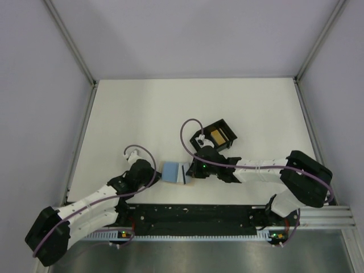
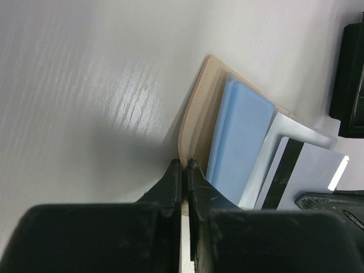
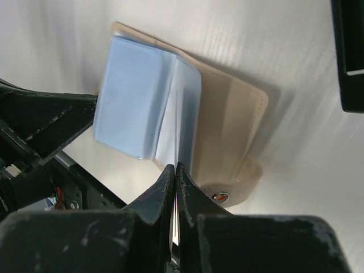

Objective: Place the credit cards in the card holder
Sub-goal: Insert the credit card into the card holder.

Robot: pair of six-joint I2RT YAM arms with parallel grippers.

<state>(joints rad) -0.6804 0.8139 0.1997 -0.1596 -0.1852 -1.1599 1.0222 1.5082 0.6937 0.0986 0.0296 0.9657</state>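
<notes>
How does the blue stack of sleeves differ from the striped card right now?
Colour: the blue stack is plain light blue; the striped card is pale grey with a black stripe.
Hold: the blue stack is fixed in the holder; the striped card is pinched in the right end effector.
Place: the blue stack sits well onto the holder; the striped card sticks out past its edge.
Both are rectangular.
</notes>
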